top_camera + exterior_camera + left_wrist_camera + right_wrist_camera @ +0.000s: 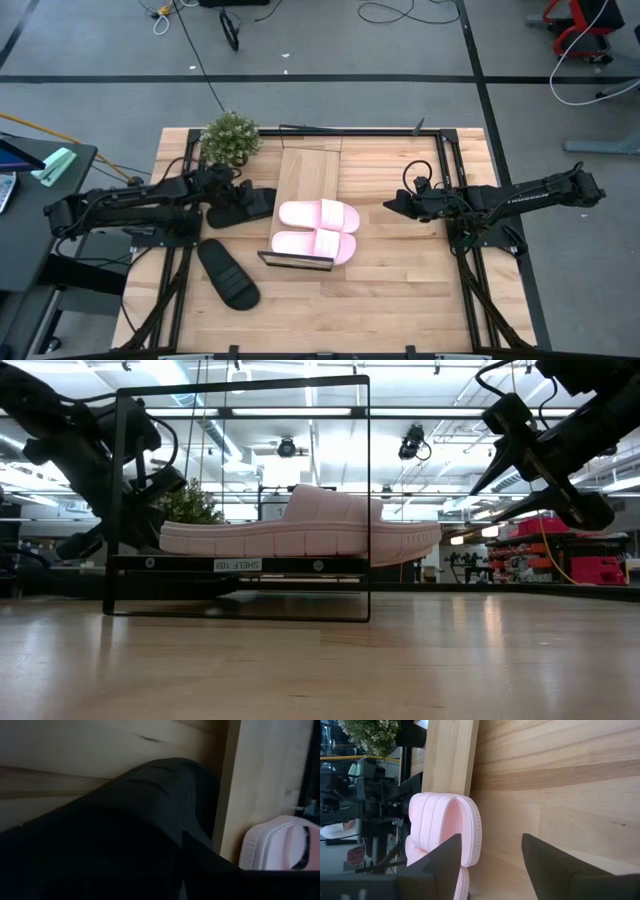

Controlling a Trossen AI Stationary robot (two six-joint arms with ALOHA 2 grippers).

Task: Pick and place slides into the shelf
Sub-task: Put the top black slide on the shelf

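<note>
Shelf (305,180): light-wood plank rack at table centre, wire end frame at its near end.
Pink slides (316,229): both lie side by side on the shelf's near end.
Black slide A (228,273): flat on the table, left of the shelf.
Black slide B (250,204): just beside the shelf's left edge, at the left gripper.
Left gripper (228,196): down over black slide B; grip probably closed on it, but fingers hidden, cannot tell.
Right gripper (396,203): raised right of the shelf, fingers spread, empty.
Potted plant (230,138): at the shelf's far-left corner.

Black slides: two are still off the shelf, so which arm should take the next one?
Probably the left. The left gripper is already at the black slide beside the shelf, and both black slides lie on its side. The right gripper waits open across the shelf.
</note>
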